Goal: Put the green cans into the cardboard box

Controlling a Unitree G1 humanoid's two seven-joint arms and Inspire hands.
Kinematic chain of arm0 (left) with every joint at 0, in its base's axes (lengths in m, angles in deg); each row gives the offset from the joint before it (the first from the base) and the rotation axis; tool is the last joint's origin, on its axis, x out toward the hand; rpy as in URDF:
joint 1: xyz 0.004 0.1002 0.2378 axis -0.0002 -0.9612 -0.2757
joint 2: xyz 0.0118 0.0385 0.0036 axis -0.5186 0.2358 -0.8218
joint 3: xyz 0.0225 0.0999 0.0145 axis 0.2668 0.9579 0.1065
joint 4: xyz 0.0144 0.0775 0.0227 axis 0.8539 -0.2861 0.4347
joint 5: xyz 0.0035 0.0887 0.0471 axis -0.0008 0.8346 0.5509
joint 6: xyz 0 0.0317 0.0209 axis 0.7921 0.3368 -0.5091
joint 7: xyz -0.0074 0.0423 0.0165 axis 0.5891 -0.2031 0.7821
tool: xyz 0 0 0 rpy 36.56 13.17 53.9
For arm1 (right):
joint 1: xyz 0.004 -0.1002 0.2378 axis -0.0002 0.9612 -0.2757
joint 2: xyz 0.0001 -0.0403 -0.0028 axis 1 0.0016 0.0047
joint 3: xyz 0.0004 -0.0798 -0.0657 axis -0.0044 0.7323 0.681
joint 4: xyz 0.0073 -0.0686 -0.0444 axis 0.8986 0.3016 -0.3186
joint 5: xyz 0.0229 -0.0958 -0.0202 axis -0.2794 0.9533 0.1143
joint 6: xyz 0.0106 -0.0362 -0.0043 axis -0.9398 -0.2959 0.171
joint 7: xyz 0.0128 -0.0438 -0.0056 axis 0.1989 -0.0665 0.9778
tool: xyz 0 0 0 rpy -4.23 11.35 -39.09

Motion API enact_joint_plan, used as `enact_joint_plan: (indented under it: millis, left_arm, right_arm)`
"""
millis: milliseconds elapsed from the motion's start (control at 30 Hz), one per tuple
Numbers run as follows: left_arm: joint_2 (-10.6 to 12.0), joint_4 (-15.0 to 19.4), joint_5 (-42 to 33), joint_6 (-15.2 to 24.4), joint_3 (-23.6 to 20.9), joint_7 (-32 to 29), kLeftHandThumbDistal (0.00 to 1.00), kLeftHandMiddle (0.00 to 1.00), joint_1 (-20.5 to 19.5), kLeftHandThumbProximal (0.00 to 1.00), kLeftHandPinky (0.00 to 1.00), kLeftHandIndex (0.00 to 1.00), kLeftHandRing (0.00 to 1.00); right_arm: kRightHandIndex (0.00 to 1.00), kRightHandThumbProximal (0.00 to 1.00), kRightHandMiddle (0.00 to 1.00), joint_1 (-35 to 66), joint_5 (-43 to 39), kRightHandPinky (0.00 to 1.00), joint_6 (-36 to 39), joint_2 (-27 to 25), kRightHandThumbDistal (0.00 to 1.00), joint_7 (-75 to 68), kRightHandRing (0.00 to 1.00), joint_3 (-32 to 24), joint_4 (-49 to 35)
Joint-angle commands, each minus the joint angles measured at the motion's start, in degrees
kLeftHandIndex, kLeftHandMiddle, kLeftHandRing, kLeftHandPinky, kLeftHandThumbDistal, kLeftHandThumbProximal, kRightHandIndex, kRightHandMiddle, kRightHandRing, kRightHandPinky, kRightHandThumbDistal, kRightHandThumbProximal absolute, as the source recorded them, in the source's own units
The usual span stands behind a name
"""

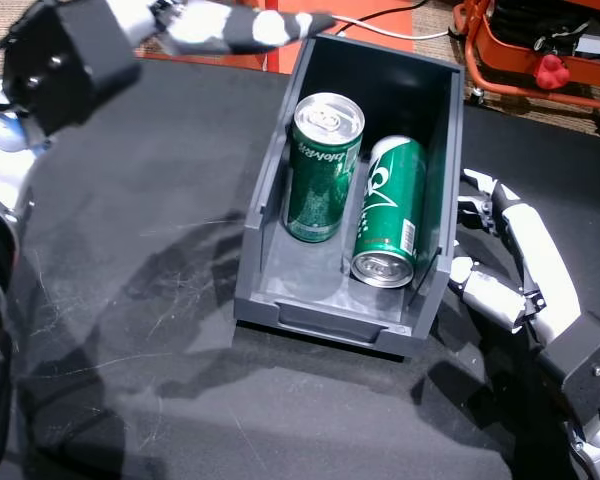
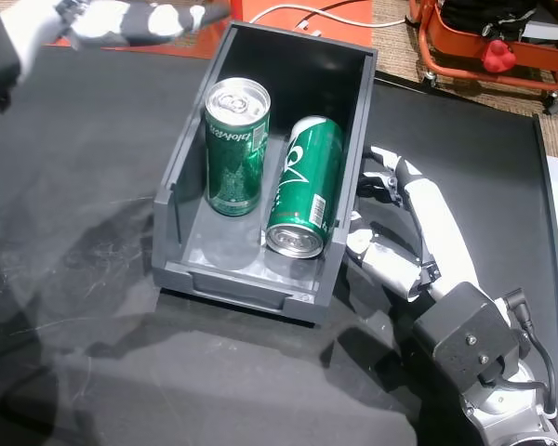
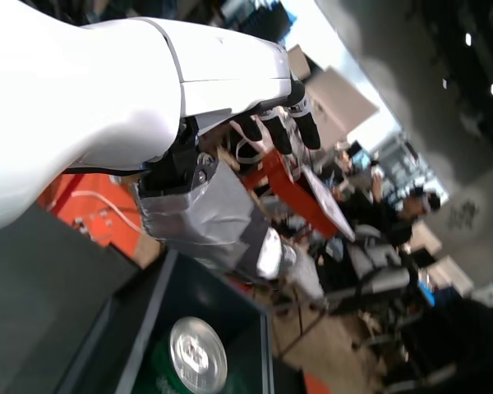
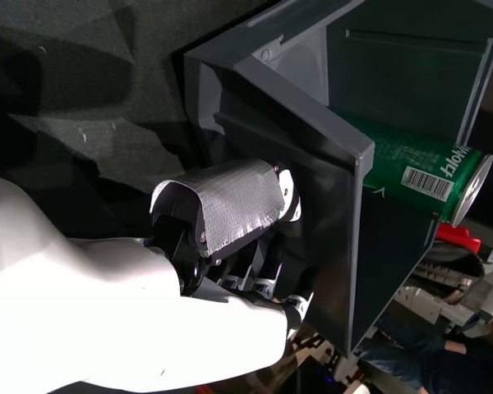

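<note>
Two green cans are inside a dark grey bin (image 1: 263, 220) (image 2: 170, 190). One can (image 1: 325, 165) (image 2: 235, 144) stands upright at the bin's left side. The other can (image 1: 390, 210) (image 2: 305, 186) lies on its side along the right wall, its end facing me. My left hand (image 1: 230, 28) (image 2: 130, 19) hovers high beyond the bin's far left corner, fingers stretched out, holding nothing. In the left wrist view the left hand (image 3: 189, 123) is above the upright can's top (image 3: 199, 355). My right hand (image 1: 510, 260) (image 2: 405, 232) (image 4: 222, 222) rests open on the table against the bin's right wall (image 4: 312, 164).
The black table top (image 1: 130, 250) spreads around the bin. An orange cart (image 1: 540, 50) (image 2: 484, 37) stands on the floor at the back right. A white cable (image 1: 380, 18) lies behind the bin. Several people show in the background of the left wrist view.
</note>
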Motion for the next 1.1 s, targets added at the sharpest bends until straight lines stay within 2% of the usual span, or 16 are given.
enact_joint_plan:
  millis: [0,100,200,267,333,367,433,567,600,700,733,767,800,900,1000,1067]
  left_arm:
    - [-0.91,0.49,-3.13,2.0,-2.56,-1.38,0.75,0.83,-1.1,0.0,0.81,0.89,0.79]
    - [-1.51,0.36,-7.7,1.94,-6.52,-4.08,0.74,0.85,-2.03,0.04,0.82,0.91,0.8]
    - [-0.71,0.32,-13.21,-0.63,-10.98,-8.45,0.68,0.88,-4.02,0.05,0.86,0.91,0.82]
    - [0.22,0.24,-15.95,-1.71,-13.07,-11.57,0.63,0.9,-5.9,0.01,0.88,0.94,0.84]
    - [1.48,0.0,-18.68,-3.41,-15.1,-14.91,0.61,0.89,-7.93,0.01,0.9,0.91,0.86]
    - [2.64,-0.21,-20.39,-4.73,-16.53,-16.44,0.6,0.89,-9.21,0.02,0.9,0.92,0.86]
    - [4.82,-0.46,-22.6,-6.81,-18.51,-19.13,0.58,0.92,-11.73,0.09,0.9,0.98,0.87]
    - [8.15,-0.7,-21.78,-8.07,-18.27,-19.25,0.56,0.93,-16.4,0.18,0.93,1.0,0.88]
    - [8.87,-0.78,-21.05,-8.27,-17.78,-18.66,0.6,0.92,-17.44,0.22,0.93,0.99,0.87]
    - [10.55,-0.89,-20.4,-9.7,-17.23,-18.69,0.63,0.93,-19.58,0.22,0.93,1.0,0.87]
    - [10.94,-0.88,-20.41,-10.34,-17.28,-18.48,0.65,0.92,-20.01,0.22,0.93,1.0,0.88]
    - [11.29,-0.87,-20.72,-11.06,-17.59,-18.68,0.61,0.92,-20.29,0.22,0.93,1.0,0.88]
    - [11.76,-0.9,-21.51,-11.94,-18.29,-19.41,0.56,0.92,-20.56,0.2,0.93,1.0,0.88]
    - [12.93,-1.0,-23.61,-14.4,-20.26,-21.25,0.54,0.92,-21.15,0.2,0.93,1.0,0.88]
    - [13.81,-1.11,-23.62,-14.87,-20.79,-21.19,0.46,0.91,-21.97,0.21,0.94,1.0,0.87]
    - [14.19,-1.13,-23.46,-14.97,-20.99,-21.28,0.46,0.91,-22.43,0.2,0.96,1.0,0.88]
  right_arm:
    - [0.85,0.51,0.73,0.98,-0.54,0.87,-0.19,0.34,0.4,1.14,0.73,-0.23,0.29]
    - [0.85,0.53,0.72,0.89,-0.2,0.87,-0.28,0.1,0.38,0.88,0.72,-0.12,0.36]
    - [0.85,0.53,0.72,0.7,-0.53,0.86,-0.74,0.13,0.42,1.23,0.72,-0.34,0.38]
    - [0.85,0.54,0.72,0.59,-0.62,0.86,-0.99,0.09,0.41,1.49,0.72,-0.43,0.39]
    - [0.85,0.53,0.72,0.46,-0.29,0.87,-1.03,-0.1,0.38,1.18,0.73,-0.25,0.36]
    - [0.85,0.53,0.72,0.39,0.14,0.87,-0.8,-0.35,0.36,0.79,0.73,0.05,0.31]
    - [0.84,0.54,0.73,0.21,0.59,0.87,-0.62,-0.78,0.38,0.37,0.73,0.42,0.26]
    - [0.81,0.6,0.73,-0.2,0.34,0.87,-0.96,-1.5,0.4,0.31,0.75,0.32,0.22]
    - [0.8,0.6,0.72,-0.31,0.16,0.86,-1.13,-1.73,0.4,0.27,0.75,0.14,0.2]
    - [0.78,0.67,0.7,-0.64,0.39,0.86,-1.5,-2.6,0.43,-1.65,0.76,-0.04,0.1]
    - [0.78,0.71,0.69,-0.76,0.34,0.86,-1.64,-2.81,0.42,-2.34,0.77,-0.18,0.07]
    - [0.78,0.72,0.69,-0.87,0.35,0.87,-1.74,-3.04,0.35,-2.99,0.79,-0.24,0.05]
    - [0.79,0.79,0.69,-1.02,0.33,0.87,-1.97,-3.32,0.3,-3.77,0.79,-0.34,0.04]
    - [0.79,1.0,0.67,-1.52,2.37,0.86,-2.84,-4.69,0.02,-8.6,0.8,0.76,-0.15]
    - [0.78,1.0,0.67,-2.07,2.83,0.86,-3.28,-5.87,0.0,-11.63,0.79,0.35,-0.22]
    - [0.8,1.0,0.68,-2.15,1.93,0.86,-3.08,-6.41,0.0,-11.83,0.8,-0.66,-0.18]
